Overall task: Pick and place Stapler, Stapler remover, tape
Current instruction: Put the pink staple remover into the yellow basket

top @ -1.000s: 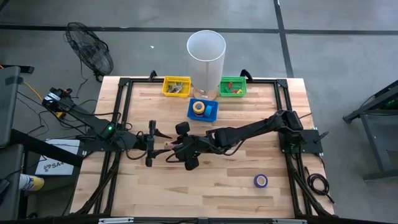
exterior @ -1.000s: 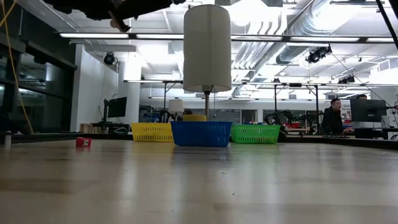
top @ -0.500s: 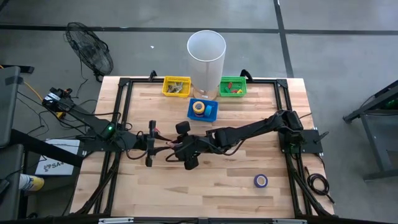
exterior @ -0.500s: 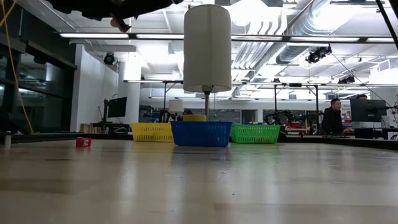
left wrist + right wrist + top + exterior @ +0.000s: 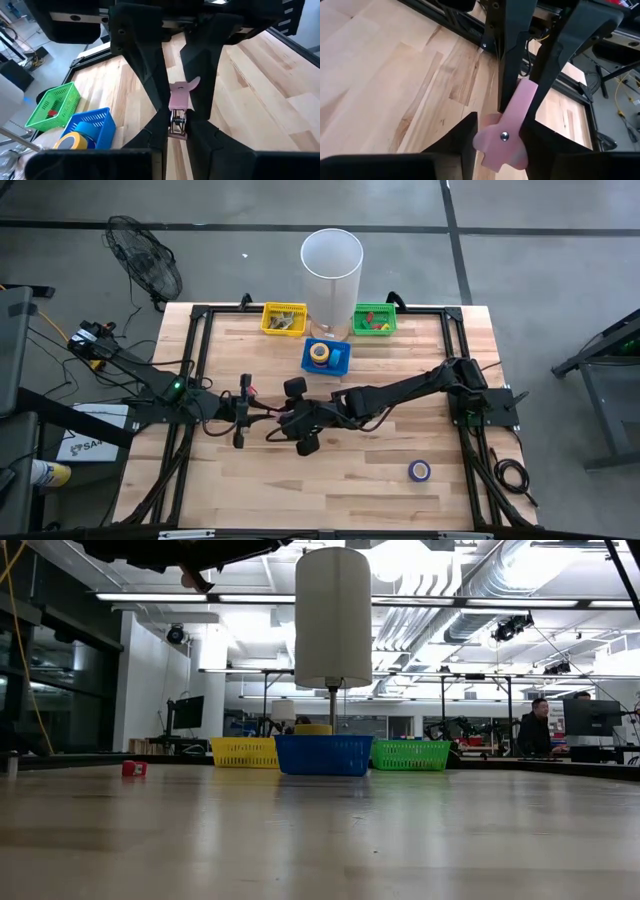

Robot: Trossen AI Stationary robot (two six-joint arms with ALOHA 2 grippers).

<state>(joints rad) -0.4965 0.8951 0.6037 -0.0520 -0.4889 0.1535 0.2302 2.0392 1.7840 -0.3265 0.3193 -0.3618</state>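
Stapler remover (image 5: pixel 178 107), pink with a metal end, up off the wood at mid-table, caught between two meeting grippers. Clenched on its metal end by the left gripper (image 5: pixel 177 127), with one dark fingertip (image 5: pixel 155 131) pressed to either side. Flanked at its broad pink end by the right gripper (image 5: pixel 501 137); hard to tell whether that one grips it or merely brackets it. From above, left gripper (image 5: pixel 265 416) and right gripper (image 5: pixel 278 420) nose to nose, with nothing between them but the remover. Beyond the left fingers, toward the table's far edge: blue basket (image 5: pixel 326 356) holding a yellow tape roll (image 5: pixel 319 352), with yellow basket (image 5: pixel 284 319) to one side and green basket (image 5: pixel 374 319) to the other, a red item (image 5: pixel 50 113) lying in the green one. Behind the baskets, tall white cylinder (image 5: pixel 331 265) on a thin post. Well apart from both sets of fingers, near the front right of the table, purple tape roll (image 5: pixel 419 471) flat on the boards. Pale wooden table (image 5: pixel 380 480), framed in black rails. Off the table's far left corner, floor fan (image 5: pixel 145 260) on grey concrete. Across the room at table height: ceiling lights, ducts, monitors, a seated person (image 5: pixel 535 725), and a small red object (image 5: pixel 133 768) far left on the wood.
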